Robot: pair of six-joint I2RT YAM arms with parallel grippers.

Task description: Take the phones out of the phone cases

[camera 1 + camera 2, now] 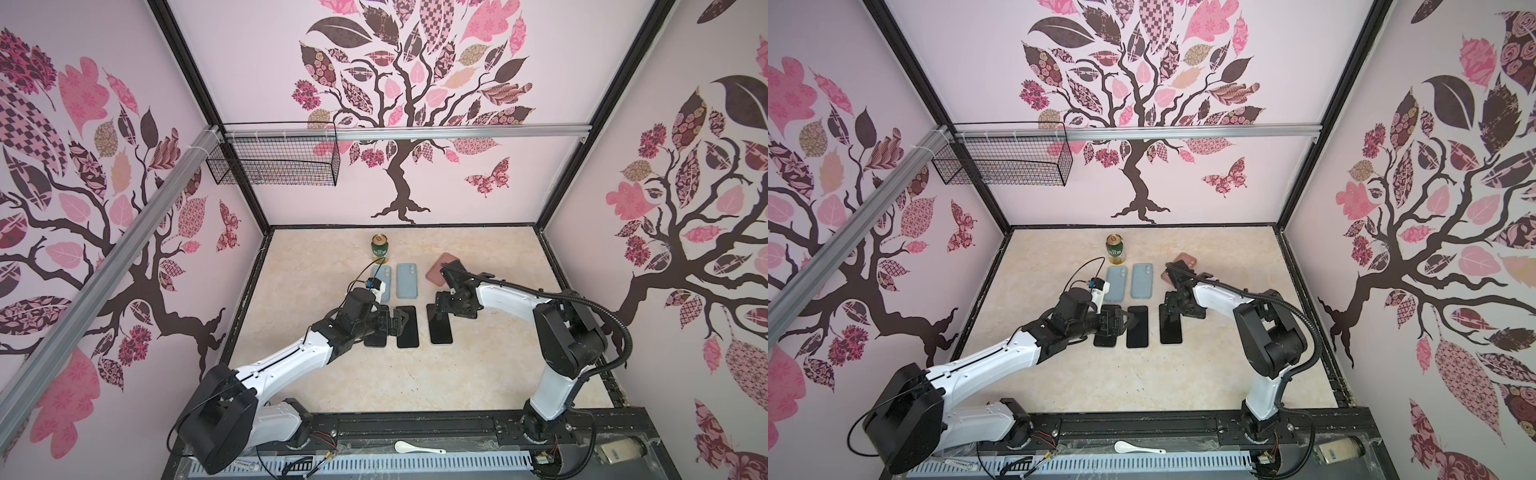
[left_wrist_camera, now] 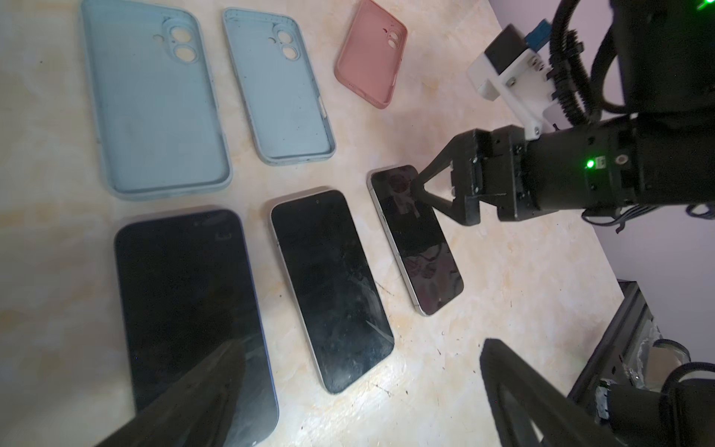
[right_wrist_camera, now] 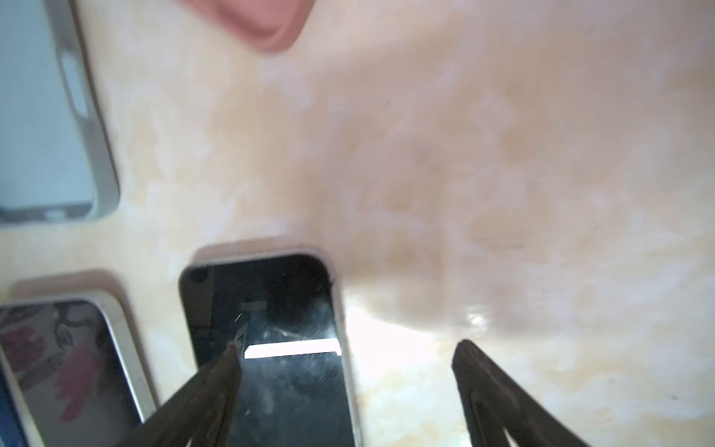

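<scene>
Three phones lie screen-up in a row: the left phone, the middle phone and the right phone. Behind them lie three empty phone cases, two light blue and one pink. My left gripper hangs open above the left and middle phones and holds nothing. My right gripper is open at the far end of the right phone. One fingertip is over its screen. The other is over bare table.
A green can stands behind the cases. A black wire basket hangs on the back left wall. On the front rail lie a white spoon and a jar. Black frame edges border the marble table.
</scene>
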